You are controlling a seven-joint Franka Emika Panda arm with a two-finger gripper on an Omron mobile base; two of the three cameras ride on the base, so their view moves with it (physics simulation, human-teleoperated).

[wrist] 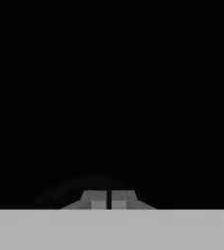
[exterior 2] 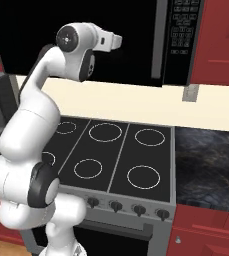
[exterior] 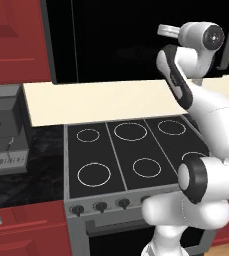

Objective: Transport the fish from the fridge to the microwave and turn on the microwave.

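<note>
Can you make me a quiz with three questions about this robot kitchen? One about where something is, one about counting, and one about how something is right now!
1. Where is the microwave?
A. Above the stove
B. On the floor
C. Inside a drawer

2. How many burner rings does the stove have?
A. Two
B. Four
C. Six

3. How are the fingers of the tool?
A. Spread wide
C. Squeezing a cup
B. Shut together

Answers: 1 A, the black box hangs over the cooktop. 2 C, two rows of three white rings. 3 B, the hand view shows both tips side by side with nothing between.
</note>
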